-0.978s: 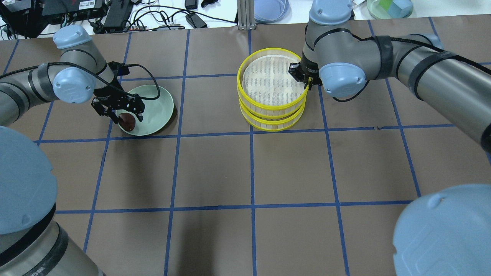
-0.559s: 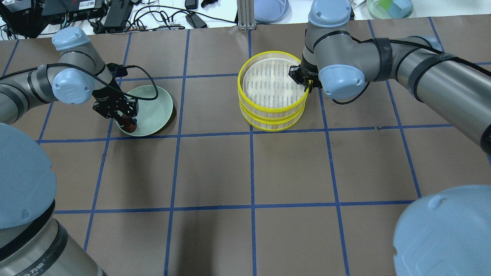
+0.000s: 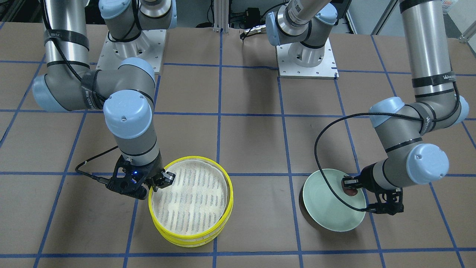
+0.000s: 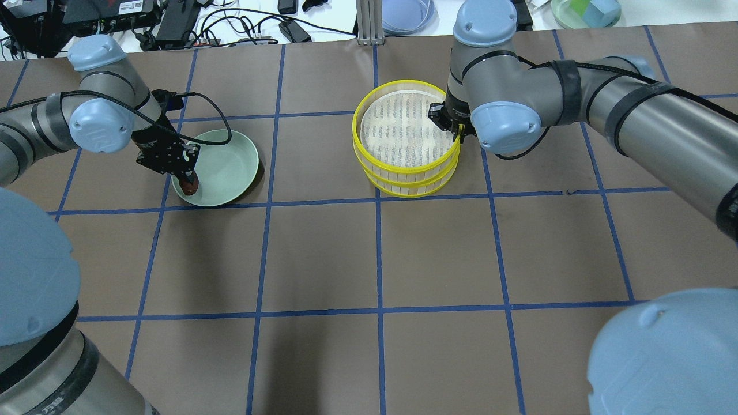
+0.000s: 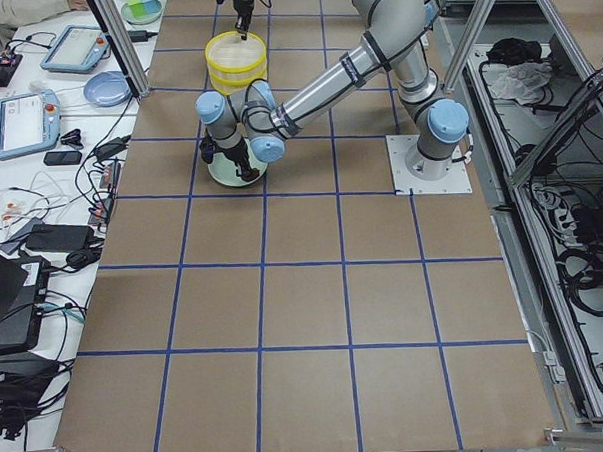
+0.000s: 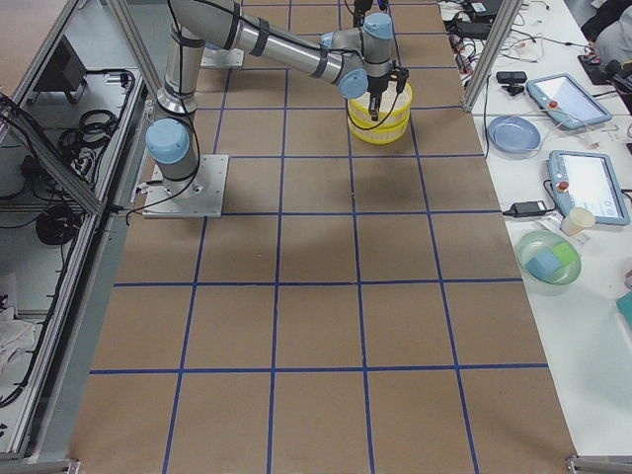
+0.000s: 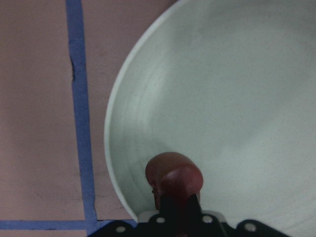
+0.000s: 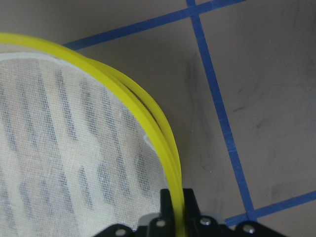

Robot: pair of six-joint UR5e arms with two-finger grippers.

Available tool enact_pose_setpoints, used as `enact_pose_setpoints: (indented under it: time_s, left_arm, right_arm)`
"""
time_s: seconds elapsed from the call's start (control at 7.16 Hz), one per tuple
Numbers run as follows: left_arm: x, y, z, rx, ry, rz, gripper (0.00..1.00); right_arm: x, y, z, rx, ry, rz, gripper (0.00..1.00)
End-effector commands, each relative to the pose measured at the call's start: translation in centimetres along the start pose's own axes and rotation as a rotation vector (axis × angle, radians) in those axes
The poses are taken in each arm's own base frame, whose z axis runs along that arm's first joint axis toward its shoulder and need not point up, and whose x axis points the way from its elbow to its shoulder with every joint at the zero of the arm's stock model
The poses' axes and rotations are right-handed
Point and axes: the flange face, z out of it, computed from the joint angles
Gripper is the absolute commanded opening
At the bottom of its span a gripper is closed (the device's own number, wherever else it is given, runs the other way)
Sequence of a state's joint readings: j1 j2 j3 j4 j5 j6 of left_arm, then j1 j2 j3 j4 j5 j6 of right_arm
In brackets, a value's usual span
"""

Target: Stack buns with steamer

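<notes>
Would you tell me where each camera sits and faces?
Front-facing: across the table, facing the robot; both bases, arms.
Overhead: behind the shoulders, looking forward, down; both arms.
Exterior left: table's left end; left arm nearest.
Exterior right: right end; right arm nearest.
Left wrist: past the left gripper onto the reddish-brown bun, green plate.
Right wrist: past the right gripper onto the top steamer tray's rim.
Overhead and front-facing show both wrist subjects.

The left gripper (image 4: 185, 180) is closing on the soft reddish-brown bun (image 7: 174, 177) between its fingers, and the yellow-rimmed bamboo tray (image 4: 355, 135) pinched by the right gripper (image 4: 455, 130) has shifted slightly.
</notes>
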State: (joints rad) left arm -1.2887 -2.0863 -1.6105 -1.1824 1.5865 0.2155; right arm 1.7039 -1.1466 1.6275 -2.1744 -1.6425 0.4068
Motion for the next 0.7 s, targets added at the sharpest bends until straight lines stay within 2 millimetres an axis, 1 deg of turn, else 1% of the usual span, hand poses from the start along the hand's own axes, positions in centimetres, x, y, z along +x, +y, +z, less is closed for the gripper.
enact_pose_setpoints:
  time_s: [0.0,0.14,0.28,0.42,0.56]
  left_arm:
    - [-0.2,-0.4,-3.9,0.055,-0.012,-0.031,0.0]
    - [0.0,-0.2,-6.3,0.083,-0.012,-0.054,0.0]
    - [0.5,0.6,-8.0,0.1,-0.015,-0.05,0.0]
    - [0.6,1.2,-9.5,0.122,-0.019,-0.071,0.0]
    - [0.7,1.7,-10.3,0.125,-0.019,-0.076,0.0]
  right_arm:
    - [0.1,-0.2,-0.3,0.014,-0.002,-0.017,0.0]
    - [0.3,-0.4,-0.2,0.015,-0.002,-0.036,0.0]
    - [0.3,-0.5,0.0,0.014,-0.001,-0.037,0.0]
    - [0.7,-0.7,-0.1,0.014,0.0,-0.034,0.0]
    - [0.8,-0.8,0.0,0.012,0.001,-0.031,0.0]
